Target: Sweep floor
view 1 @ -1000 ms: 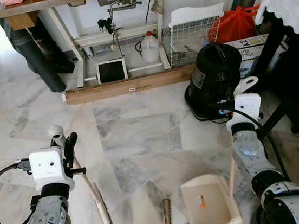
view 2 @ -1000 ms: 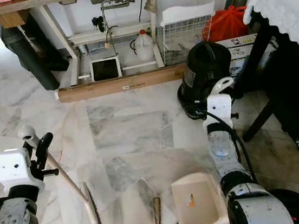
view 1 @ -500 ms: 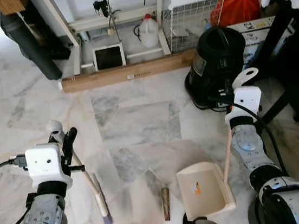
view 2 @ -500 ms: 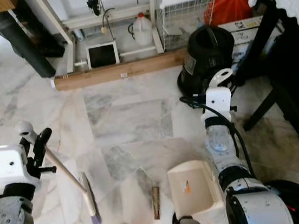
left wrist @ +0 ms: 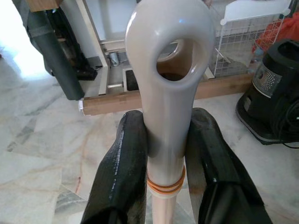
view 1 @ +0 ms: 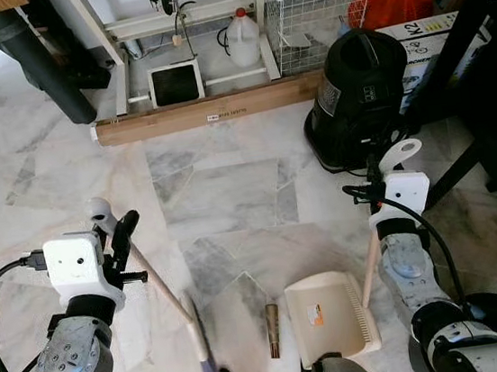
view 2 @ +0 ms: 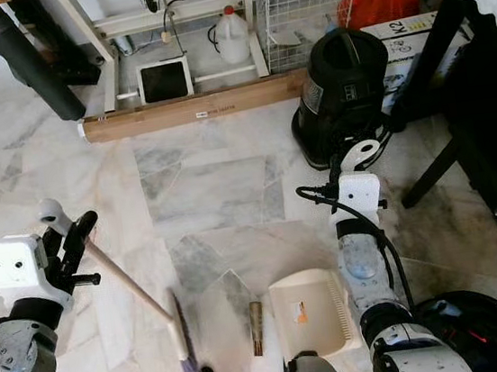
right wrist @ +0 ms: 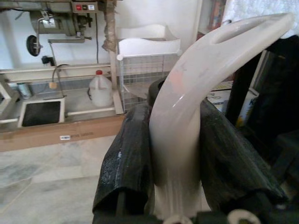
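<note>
One small brown tube of litter (view 1: 274, 342) lies on the marble floor (view 1: 222, 189), between the broom head (view 1: 199, 346) on its left and the mouth of the dustpan (view 1: 330, 318) on its right; it is near both and appears to touch neither. One broom (view 1: 156, 283) is held slanting down to the floor, so that its bristles can be drawn toward the pan. Its looped handle end is pinched between the two black fingers (left wrist: 122, 168) of the left gripper (left wrist: 163, 154). One cream dustpan is set flat, open side toward the litter, to receive it. Its upright handle (view 1: 368, 262) is clamped by the right gripper (right wrist: 175, 154), the fingers pressed against either side. Beyond are seen one black vacuum cleaner (view 1: 360, 95), one wire basket (view 1: 315, 23), one white jug (view 1: 244, 37) and one long cardboard box (view 1: 208, 114). The sweep is judged ready to begin.
</note>
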You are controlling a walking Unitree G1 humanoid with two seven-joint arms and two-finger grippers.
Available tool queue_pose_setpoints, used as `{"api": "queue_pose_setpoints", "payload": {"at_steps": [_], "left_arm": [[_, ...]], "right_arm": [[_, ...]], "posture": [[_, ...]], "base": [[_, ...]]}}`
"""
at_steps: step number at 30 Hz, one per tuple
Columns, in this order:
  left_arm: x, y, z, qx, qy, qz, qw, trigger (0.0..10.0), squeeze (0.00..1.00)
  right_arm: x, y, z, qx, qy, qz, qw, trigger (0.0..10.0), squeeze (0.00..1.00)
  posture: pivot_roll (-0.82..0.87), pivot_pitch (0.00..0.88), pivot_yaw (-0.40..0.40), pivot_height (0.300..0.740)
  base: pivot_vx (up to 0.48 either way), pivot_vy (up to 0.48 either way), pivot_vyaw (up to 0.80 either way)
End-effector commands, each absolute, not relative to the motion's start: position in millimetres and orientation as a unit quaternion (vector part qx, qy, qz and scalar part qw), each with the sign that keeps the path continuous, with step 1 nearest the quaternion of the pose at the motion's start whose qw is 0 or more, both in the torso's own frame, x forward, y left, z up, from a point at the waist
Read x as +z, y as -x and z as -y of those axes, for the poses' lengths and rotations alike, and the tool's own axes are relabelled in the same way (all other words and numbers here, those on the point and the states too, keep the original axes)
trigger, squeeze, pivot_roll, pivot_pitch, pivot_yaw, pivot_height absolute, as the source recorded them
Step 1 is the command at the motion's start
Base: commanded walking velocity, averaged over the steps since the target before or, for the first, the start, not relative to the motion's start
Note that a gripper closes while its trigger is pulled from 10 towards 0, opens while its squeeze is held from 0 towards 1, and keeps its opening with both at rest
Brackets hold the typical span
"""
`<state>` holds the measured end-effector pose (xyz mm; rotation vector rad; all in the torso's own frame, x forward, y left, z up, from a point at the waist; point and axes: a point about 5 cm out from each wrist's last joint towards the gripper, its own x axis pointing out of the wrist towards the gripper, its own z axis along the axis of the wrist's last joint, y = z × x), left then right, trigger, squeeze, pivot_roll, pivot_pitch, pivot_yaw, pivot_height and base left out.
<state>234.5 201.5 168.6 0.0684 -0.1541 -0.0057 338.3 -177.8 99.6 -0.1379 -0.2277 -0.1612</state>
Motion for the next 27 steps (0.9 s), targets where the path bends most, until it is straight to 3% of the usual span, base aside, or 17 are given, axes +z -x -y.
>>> {"api": "queue_pose_setpoints", "payload": {"at_steps": [1,13,27], "left_arm": [[178,-232,-203,-0.004,-0.04,0.09,0.995,10.0,0.0],[161,-247,-202,-0.017,0.024,0.05,0.998,10.0,0.0],[139,-245,-208,-0.106,-0.037,-0.039,0.993,10.0,0.0]], "right_arm": [[68,-325,171,-0.074,0.05,0.04,0.995,10.0,0.0],[63,-326,165,-0.061,0.0,0.007,0.998,10.0,0.0],[60,-317,159,-0.037,-0.015,0.0,0.999,10.0,0.0]], "posture": [[0.1,0.335,0.058,0.74],[0.07,0.32,0.042,0.74],[0.05,0.307,0.04,0.74]], "base": [[0.0,0.0,0.0],[0.0,0.0,0.0],[0.0,0.0,0.0]]}}
